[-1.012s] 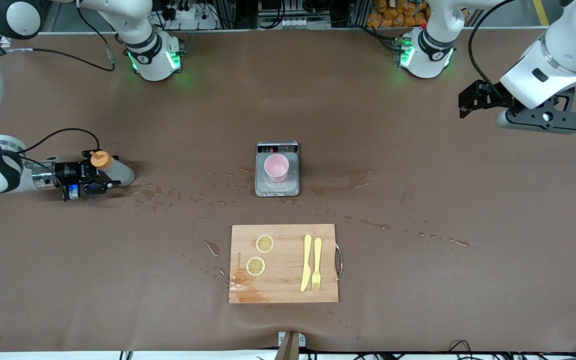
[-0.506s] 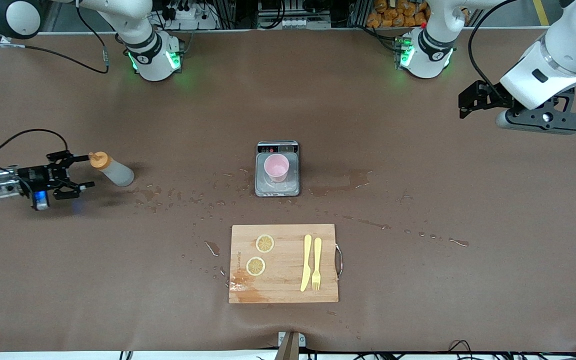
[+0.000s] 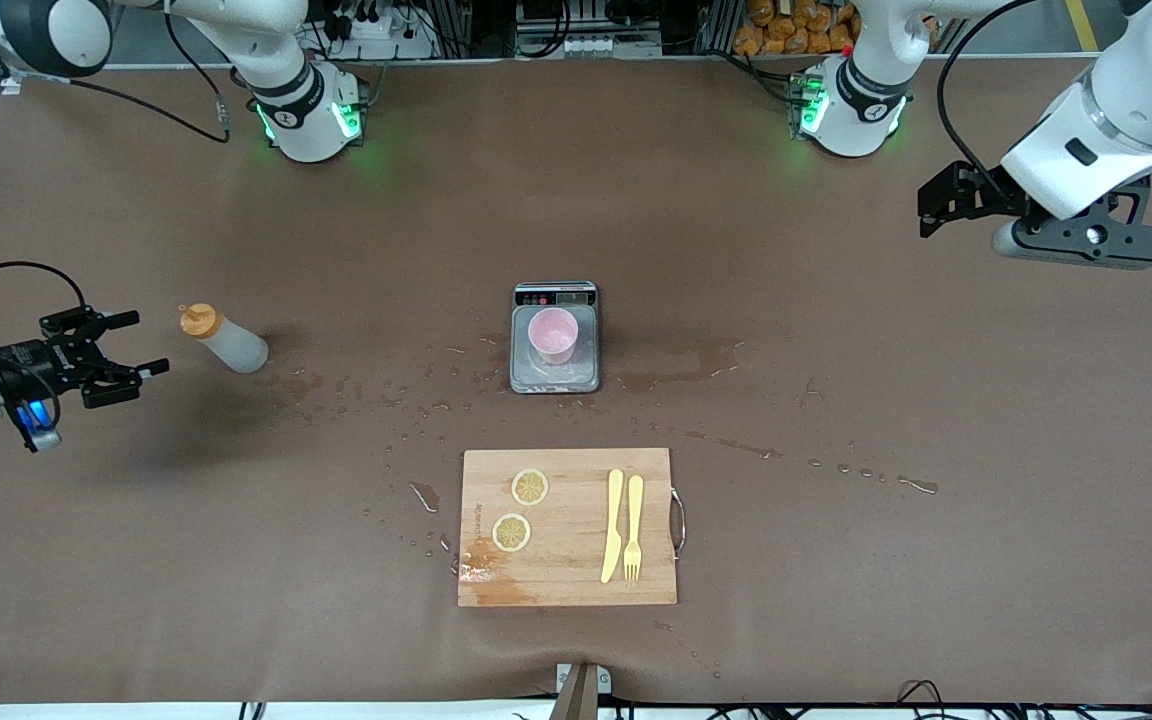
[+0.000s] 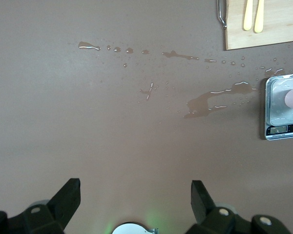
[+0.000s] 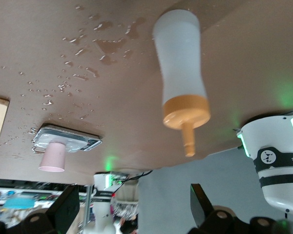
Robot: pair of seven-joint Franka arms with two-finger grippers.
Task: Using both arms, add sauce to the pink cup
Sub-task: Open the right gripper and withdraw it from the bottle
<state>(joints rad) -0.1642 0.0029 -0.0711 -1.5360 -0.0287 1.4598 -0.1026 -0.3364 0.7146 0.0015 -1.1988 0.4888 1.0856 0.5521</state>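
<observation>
Sauce [image 3: 224, 340] stands beside open, empty right pincer [image 3: 121, 345].

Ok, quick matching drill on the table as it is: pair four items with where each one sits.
Items:
1. pink cup
2. sauce bottle
3. lemon slices
4. right pincer

Places:
A. on the wooden cutting board, beside the knife and fork
B. open, near the bottle's orange cap
C. on the grey scale
D. standing on the brown table, toward the right arm's end

Pairs: 1-C, 2-D, 3-A, 4-B
</observation>
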